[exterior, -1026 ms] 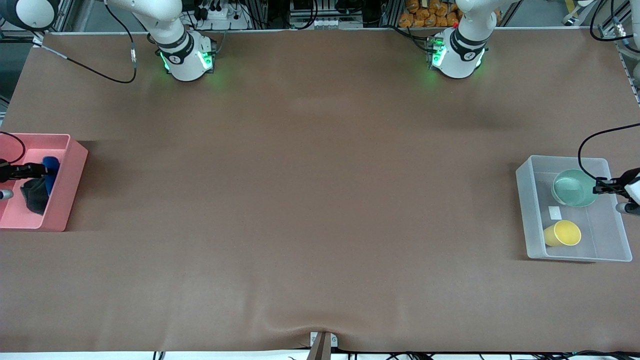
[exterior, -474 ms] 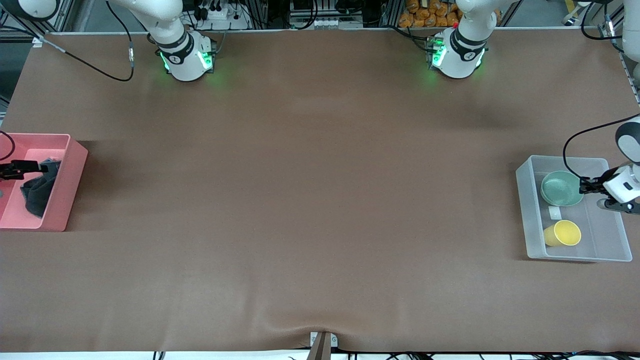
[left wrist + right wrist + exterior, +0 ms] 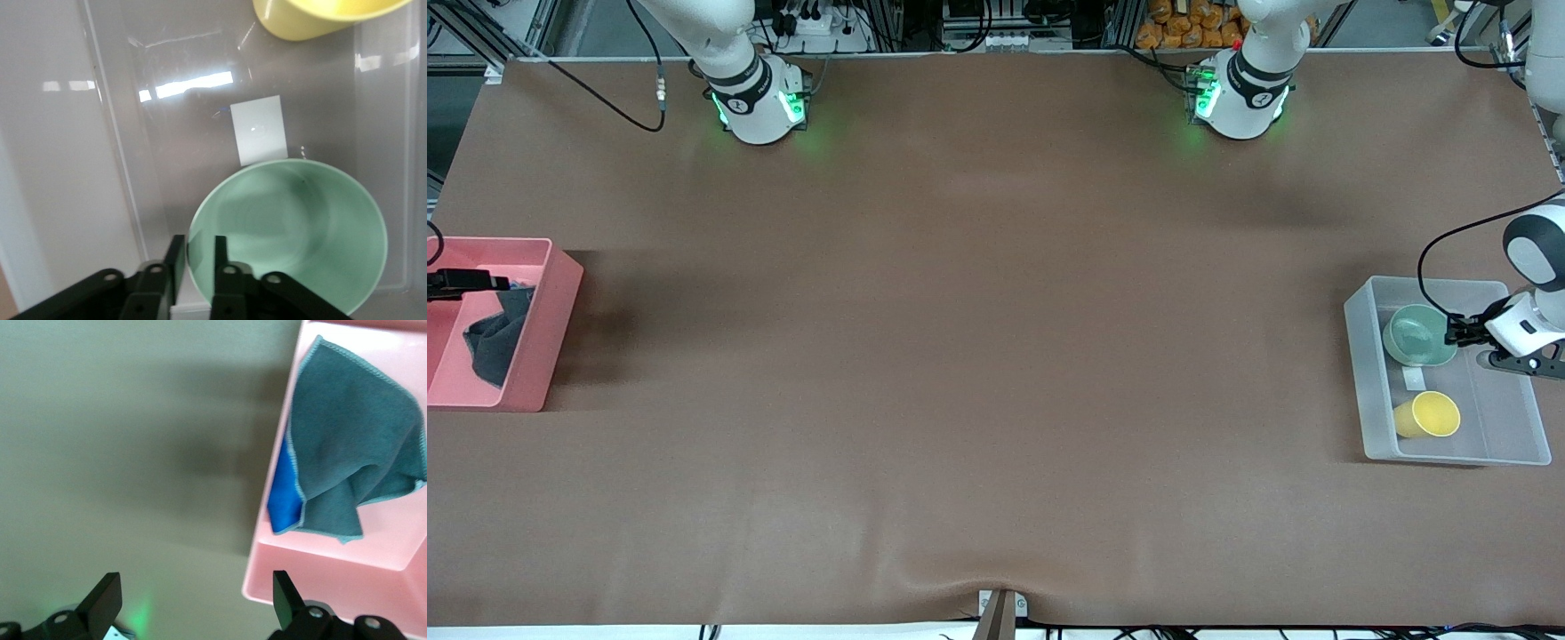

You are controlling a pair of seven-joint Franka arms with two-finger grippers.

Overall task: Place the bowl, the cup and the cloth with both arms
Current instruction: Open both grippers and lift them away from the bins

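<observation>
The mint-green bowl (image 3: 1414,336) (image 3: 293,233) rests in the clear bin (image 3: 1360,382) at the left arm's end of the table. My left gripper (image 3: 1451,335) (image 3: 198,243) straddles its rim, one finger inside and one outside, standing slightly apart from it, open. The yellow cup (image 3: 1430,414) (image 3: 320,17) stands upright in the same bin, nearer the front camera. The cloth (image 3: 498,333) (image 3: 360,453) lies crumpled in the pink bin (image 3: 547,320) (image 3: 313,580), grey face up with blue showing under it. My right gripper (image 3: 494,284) (image 3: 195,597) hangs wide open over that bin's edge, holding nothing.
A small white label (image 3: 1414,378) (image 3: 259,130) lies on the clear bin's floor between bowl and cup. The two bins stand at the two ends of the brown table (image 3: 996,356). Black cables hang from both wrists.
My left gripper carried the bowl across the clear bin toward the table's middle, set it down and loosened its fingers. My right gripper opened, drew back from the cloth, and the cloth settled in the pink bin.
</observation>
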